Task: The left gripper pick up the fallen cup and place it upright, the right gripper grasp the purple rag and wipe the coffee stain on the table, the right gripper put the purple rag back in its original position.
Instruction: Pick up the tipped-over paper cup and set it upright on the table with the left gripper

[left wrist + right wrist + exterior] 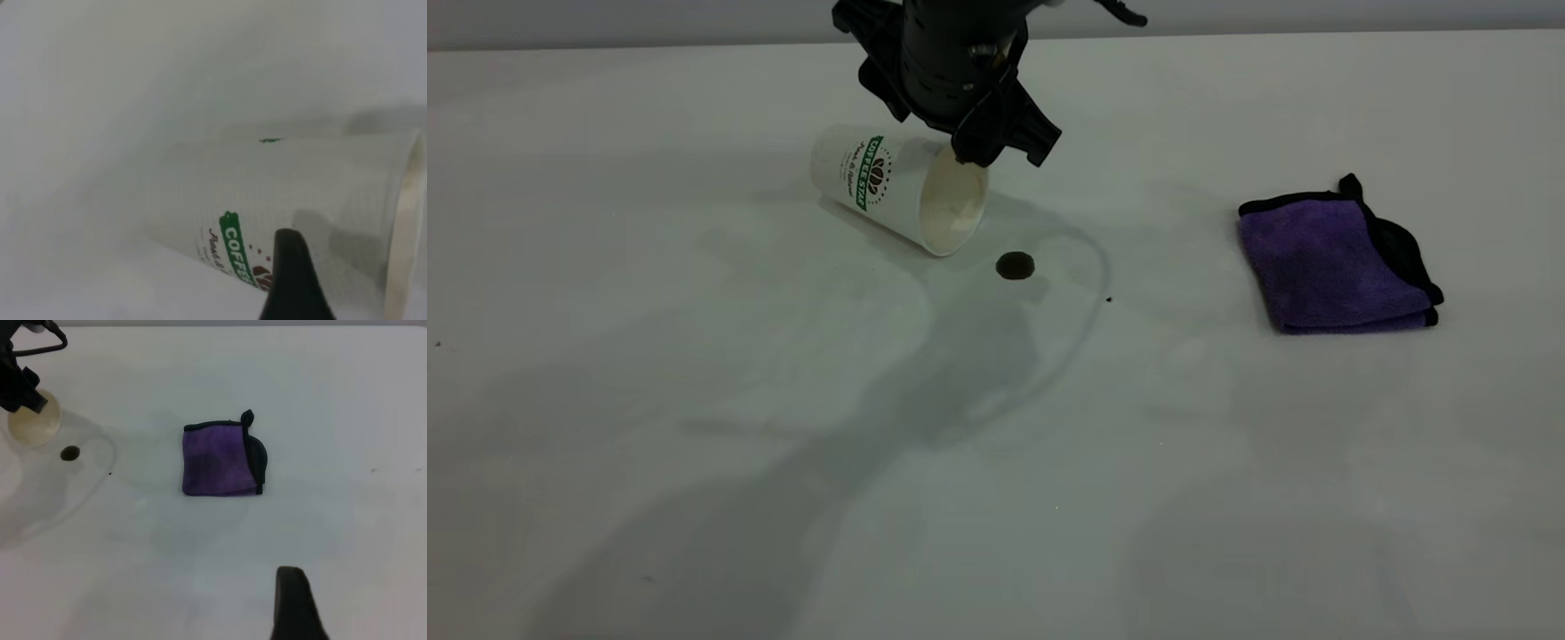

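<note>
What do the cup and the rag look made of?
The cup looks like paper: matte white ribbed wall, printed green band, cream inside. The purple rag looks like plush microfibre, folded soft with fuzzy pile and black stitched edging. Neither material is certain from looks alone.

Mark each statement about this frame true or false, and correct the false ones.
1. The cup stands upright on the table. False: it lies on its side, its mouth turned toward the coffee stain.
2. The left tool is at the cup's rim. True: its fingers are at the upper edge of the mouth.
3. The purple rag covers the coffee stain. False: the rag lies folded well to the right of it, and the stain is uncovered.
4. The right tool is holding the rag. False: in the right wrist view the rag lies free on the table, with only one dark fingertip showing, well short of it.
5. The cup bears a green band. True.
</note>
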You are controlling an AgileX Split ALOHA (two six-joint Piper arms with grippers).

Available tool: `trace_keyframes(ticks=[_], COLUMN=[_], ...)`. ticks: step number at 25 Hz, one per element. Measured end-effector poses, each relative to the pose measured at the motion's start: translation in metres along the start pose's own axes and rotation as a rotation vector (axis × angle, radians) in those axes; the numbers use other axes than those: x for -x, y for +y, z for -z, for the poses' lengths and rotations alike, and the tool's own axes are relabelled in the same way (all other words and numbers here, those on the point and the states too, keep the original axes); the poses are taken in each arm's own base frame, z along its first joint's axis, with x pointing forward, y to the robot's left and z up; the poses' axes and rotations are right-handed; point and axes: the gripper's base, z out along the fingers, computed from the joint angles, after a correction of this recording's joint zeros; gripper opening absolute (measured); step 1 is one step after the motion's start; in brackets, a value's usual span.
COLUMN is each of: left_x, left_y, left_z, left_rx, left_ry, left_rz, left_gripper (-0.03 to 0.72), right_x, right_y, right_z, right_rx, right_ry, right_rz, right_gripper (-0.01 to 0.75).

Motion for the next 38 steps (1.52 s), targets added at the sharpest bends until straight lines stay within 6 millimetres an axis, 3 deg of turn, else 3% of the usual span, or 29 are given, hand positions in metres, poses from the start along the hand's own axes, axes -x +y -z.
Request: trace_keyframes(ticks=[13, 16, 19, 25, 27, 31, 35, 38], left_x=[-0.011, -0.013, -0.015, -0.015, -0.014, -0.011, -0.012, -0.012], left_y=[-0.005, -0.006, -0.005, 0.005, 0.01, 0.025, 0.061, 0.093], left_z=[-0.025, -0.031, -0.034, -0.031, -0.025, -0.008, -0.002, -0.01], left_rx=[0.094, 0.126, 0.161, 0.262, 0.276, 0.165, -0.037, -0.202], left_ry=[-0.006, -0.013, -0.016, 0.0, 0.023, 0.132, 0.256, 0.311], left_rz=[-0.019, -0.034, -0.02, -0.035, -0.064, -0.095, -0.063, 0.019], left_gripper=[0.535, 0.507, 0.417, 0.076, 0.026, 0.001, -0.003, -0.004], right_x=[0.0, 0.0, 0.0, 0.0, 0.0, 0.0, 0.0, 0.0], right_y=[0.0, 0.0, 0.0, 0.0, 0.0, 0.0, 0.0, 0.0], right_z=[0.0, 0.0, 0.0, 0.0, 0.0, 0.0, 0.0, 0.0], right_rx=[0.0, 0.0, 0.0, 0.0, 0.0, 0.0, 0.0, 0.0], right_ry=[0.0, 0.0, 0.0, 0.0, 0.0, 0.0, 0.0, 0.0], right_rz=[-0.001, -0.001, -0.001, -0.001, 0.0, 0.0, 0.0, 0.0], right_gripper=[0.52, 0.52, 0.52, 0.52, 0.52, 0.52, 0.52, 0.52])
